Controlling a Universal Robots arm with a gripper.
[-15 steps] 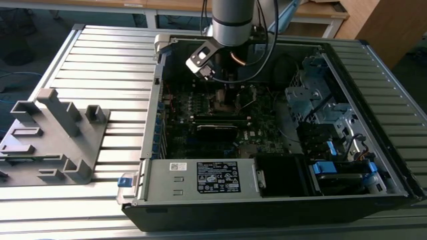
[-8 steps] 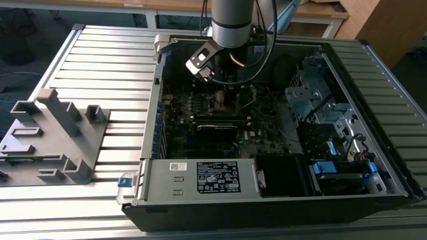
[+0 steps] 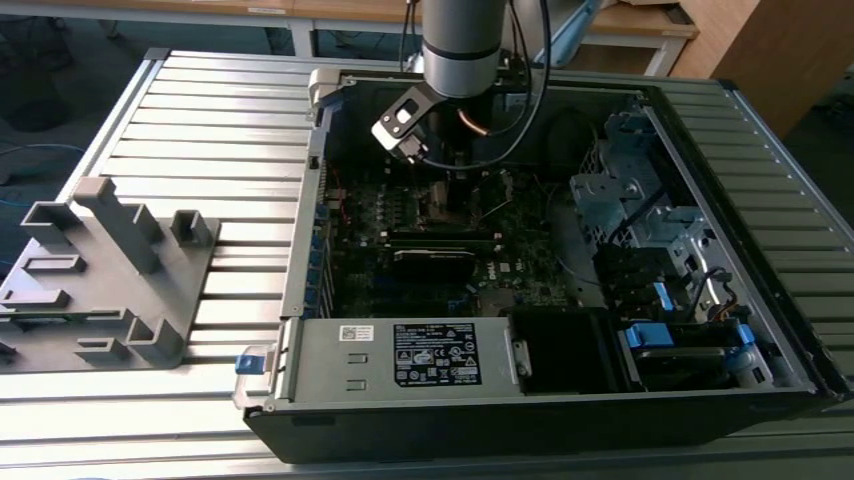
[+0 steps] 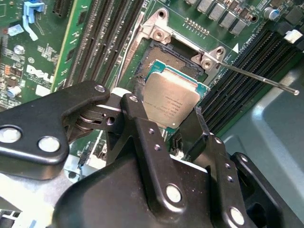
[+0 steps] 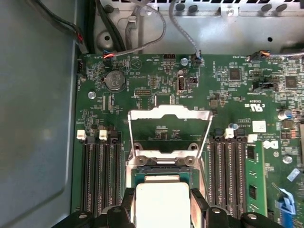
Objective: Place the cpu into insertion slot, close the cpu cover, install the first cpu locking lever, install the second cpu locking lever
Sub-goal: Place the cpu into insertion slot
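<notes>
Case: black open computer tower case (image 3: 534, 432) is lying on a ridged metal table (image 3: 200, 110).
Board: green motherboard (image 5: 156, 80) is facing up inside.
Gripper: black two-finger gripper (image 4: 165, 105) is hanging over the socket, fingers pinching the chip's opposite edges.
Cover: thin silvery square-frame cpu cover (image 5: 168, 113) is standing raised open.
Cpu: small flat silver-grey square cpu (image 4: 173, 95) is sitting between the fingers, over the open socket.
</notes>
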